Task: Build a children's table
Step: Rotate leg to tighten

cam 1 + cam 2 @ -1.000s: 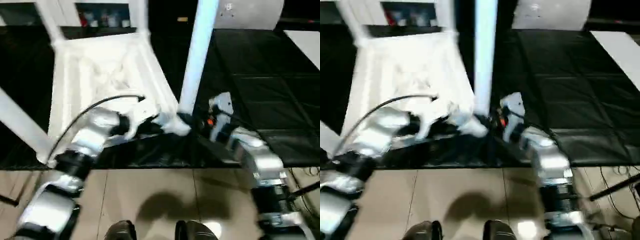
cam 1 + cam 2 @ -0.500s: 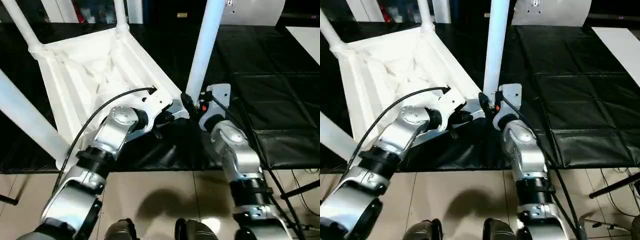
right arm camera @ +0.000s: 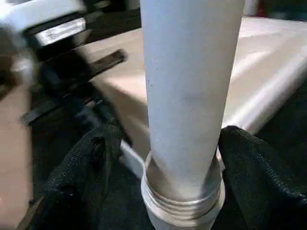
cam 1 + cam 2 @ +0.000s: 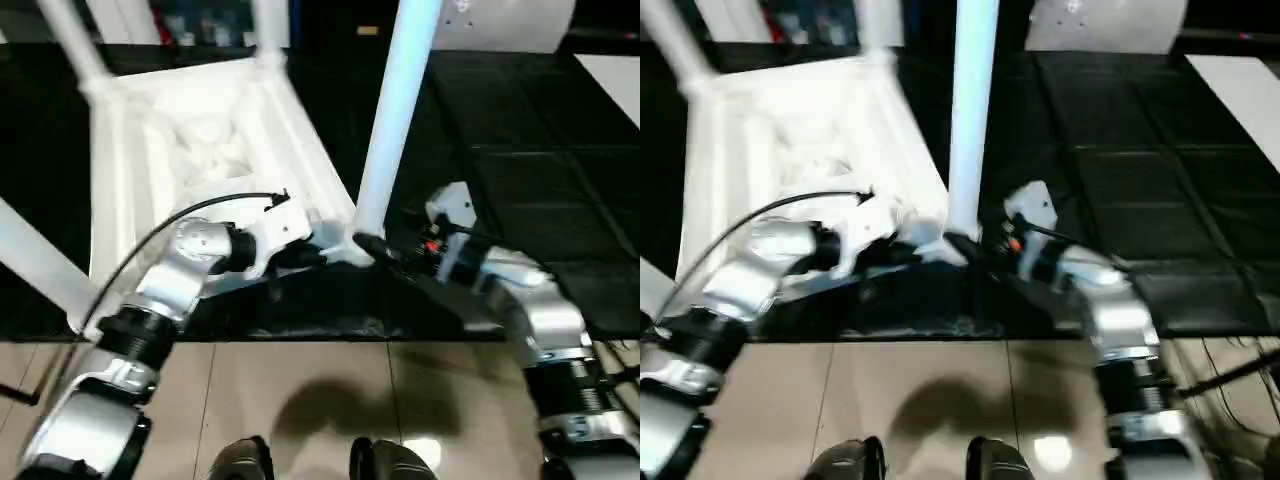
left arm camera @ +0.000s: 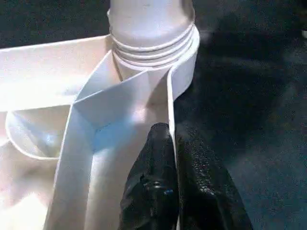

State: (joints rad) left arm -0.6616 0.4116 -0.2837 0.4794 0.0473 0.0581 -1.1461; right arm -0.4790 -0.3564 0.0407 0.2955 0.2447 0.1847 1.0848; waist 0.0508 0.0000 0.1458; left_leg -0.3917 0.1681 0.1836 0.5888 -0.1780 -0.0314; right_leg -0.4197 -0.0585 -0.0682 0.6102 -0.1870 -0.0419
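The children's table lies upside down on a black mat, its ribbed white underside [image 4: 200,150] facing up. One white leg [image 4: 395,110] stands in the near right corner socket [image 5: 151,36], and other legs [image 4: 35,260] rise from the other corners. My left gripper [image 4: 318,255] is shut on the thin rim wall [image 5: 169,96] just beside that socket. At the foot of the standing leg [image 3: 187,86] my right gripper [image 4: 375,245] is open, one finger [image 3: 91,163] on each side of it.
Black floor mats [image 4: 540,150] stretch away to the right and behind the table. Beige tiled floor [image 4: 300,400] lies in front, with my feet [image 4: 380,462] at the lower edge. A black cable [image 4: 200,205] loops over my left forearm.
The camera has hardly shifted. My right forearm has swung out to the right while its gripper stays at the leg's foot. My left gripper keeps its pinch on the rim.
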